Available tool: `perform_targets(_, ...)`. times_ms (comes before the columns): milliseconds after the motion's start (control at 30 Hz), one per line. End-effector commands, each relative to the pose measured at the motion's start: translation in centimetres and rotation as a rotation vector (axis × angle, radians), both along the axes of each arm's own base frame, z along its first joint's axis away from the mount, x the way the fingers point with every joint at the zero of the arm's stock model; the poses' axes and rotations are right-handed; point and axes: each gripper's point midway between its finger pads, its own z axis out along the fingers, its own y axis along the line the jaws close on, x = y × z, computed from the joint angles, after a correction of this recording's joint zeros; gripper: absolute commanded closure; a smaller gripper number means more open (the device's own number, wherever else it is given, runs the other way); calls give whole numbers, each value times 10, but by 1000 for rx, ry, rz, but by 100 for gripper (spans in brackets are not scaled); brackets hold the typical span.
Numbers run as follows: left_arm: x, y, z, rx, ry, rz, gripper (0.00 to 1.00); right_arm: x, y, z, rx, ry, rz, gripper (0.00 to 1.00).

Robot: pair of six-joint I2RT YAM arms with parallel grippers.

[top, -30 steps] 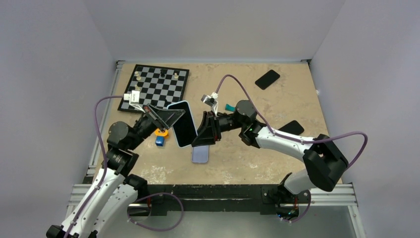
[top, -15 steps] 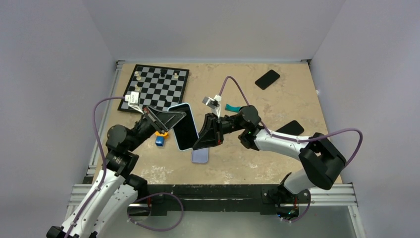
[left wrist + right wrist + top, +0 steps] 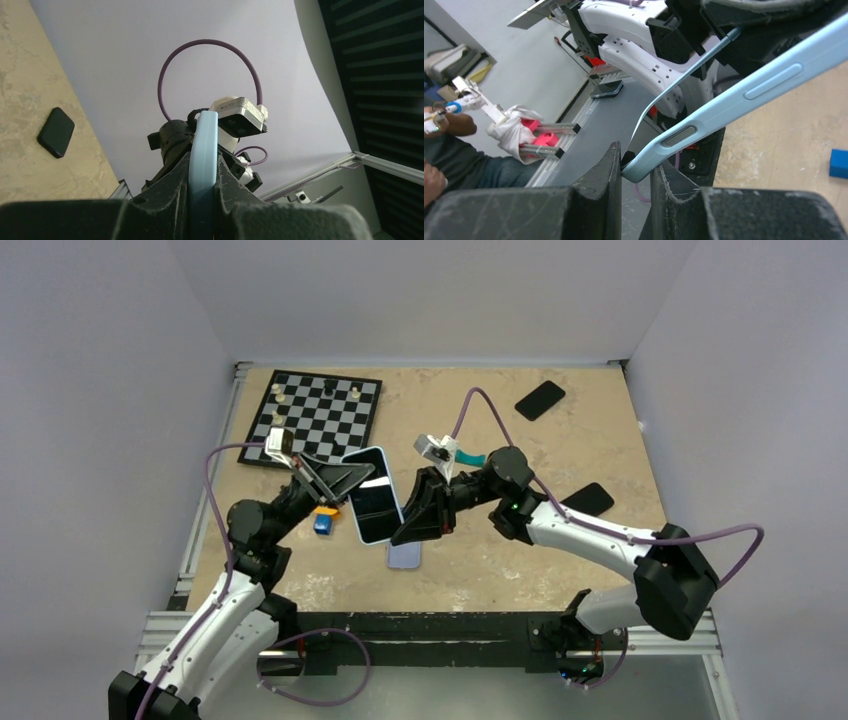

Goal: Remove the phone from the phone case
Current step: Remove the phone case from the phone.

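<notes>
Phone case (image 3: 203, 150): pale blue, smooth and matte, rounded corners, raised oblong buttons along one side. Phone (image 3: 373, 502) seated in it, glossy black glass facing up. Both held clear of the table (image 3: 560, 440), a mottled beige, stone-like top.

Left pincer (image 3: 347, 480): dark, coarse-grained fingers (image 3: 170, 190), clamped onto one long edge of the phone case, one pad on each face. In the wrist view, case seen edge-on, running straight out from between them.

Right pincer (image 3: 403, 528): nearly closed, pinching one rounded corner of the phone case between rough black fingers (image 3: 599, 185). Thin pale-blue strip curving away just beyond that corner, identity not clear.

Directly under the right pincer: second handset (image 3: 404, 556), pale lilac, flat on the table. Just below the left pincer: small blue block (image 3: 322, 524). Beyond the left pincer: chessboard (image 3: 325, 415), black and white squares.
</notes>
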Motion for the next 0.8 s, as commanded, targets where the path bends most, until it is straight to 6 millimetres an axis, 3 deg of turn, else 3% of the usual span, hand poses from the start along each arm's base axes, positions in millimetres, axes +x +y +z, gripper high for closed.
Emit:
perform_targets(0,-2,-4,-3,-123,205,-99,100,10,12,72,295,-453,-46,100)
perform_targets(233,-5,-6,-5,-124,214,-128,100,7,24,86,315,-542,-1,100)
perform_targets(333,-5,-5,-6,-125,215,-123,100,16,32,90,306,-560,-39,100)
perform_targets(633,-6,0,5,-159,152,-101,100,81,58,80,193,-453,-366,100)
perform_targets(700,-6,5,12,-197,116,-80,100,112,54,72,132,-445,-544,100)
perform_targets(767,-10,9,22,-234,69,-75,100,149,41,51,19,-454,-760,100)
